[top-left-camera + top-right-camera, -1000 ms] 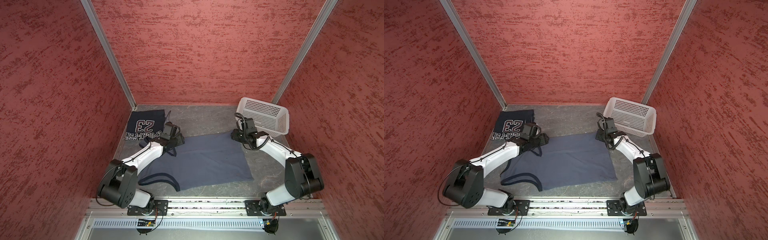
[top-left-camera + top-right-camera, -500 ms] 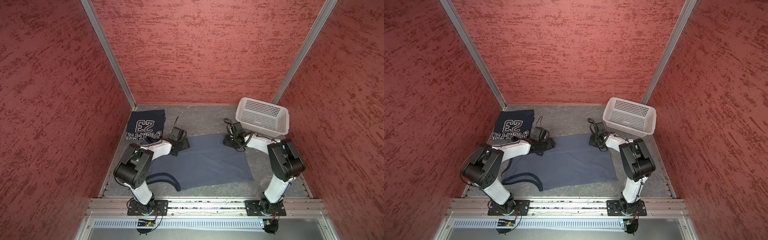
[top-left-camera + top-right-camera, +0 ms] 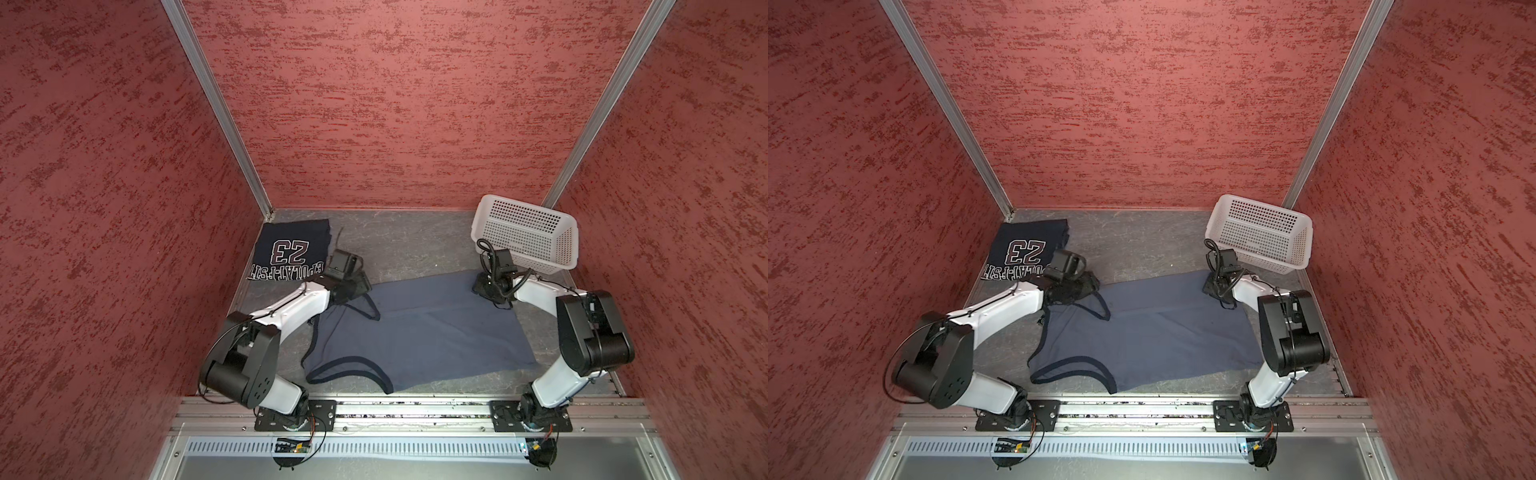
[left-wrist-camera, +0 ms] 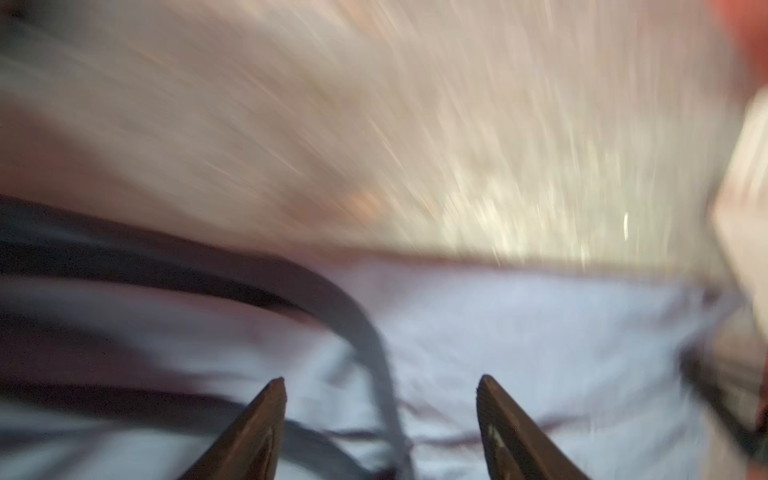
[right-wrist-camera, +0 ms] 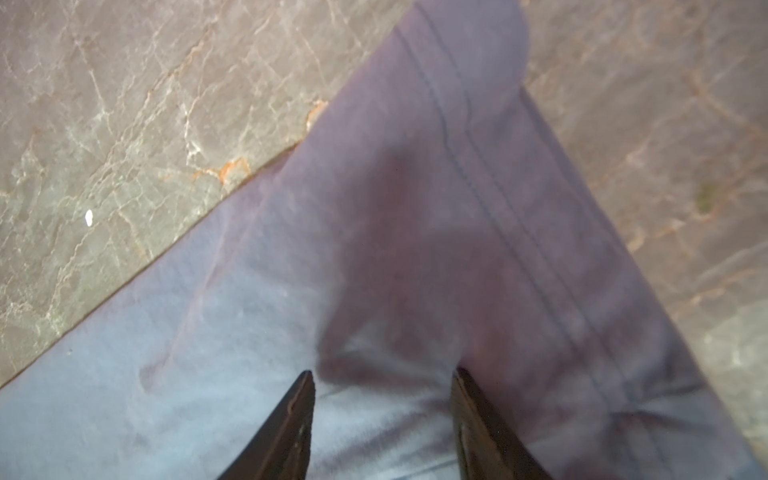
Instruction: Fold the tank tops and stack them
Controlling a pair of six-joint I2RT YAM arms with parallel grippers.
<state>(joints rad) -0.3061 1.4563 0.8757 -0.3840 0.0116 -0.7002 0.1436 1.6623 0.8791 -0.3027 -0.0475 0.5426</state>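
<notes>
The slate blue-grey tank top (image 3: 419, 336) (image 3: 1150, 336) lies spread in the middle of the table, dark-trimmed straps to the left. A crease runs along it near its far edge. The navy tank top (image 3: 291, 253) (image 3: 1023, 253) printed "23" lies folded at the back left. My left gripper (image 3: 365, 282) (image 3: 1090, 286) (image 4: 380, 384) is open low over the far left strap area, and a dark trim band (image 4: 374, 340) runs between its fingers. This wrist view is blurred. My right gripper (image 3: 484, 289) (image 3: 1212, 289) (image 5: 383, 374) is open, down on the far right hem corner, wrinkled cloth between its fingers.
A white perforated basket (image 3: 528, 237) (image 3: 1262, 232) stands tilted at the back right, just behind my right gripper. Red walls close the table on three sides. A metal rail (image 3: 415, 409) runs along the front edge.
Both arms have changed pose while their grippers stayed at the blue-grey top's far edge. The left gripper has barely moved and its jaws have widened.
</notes>
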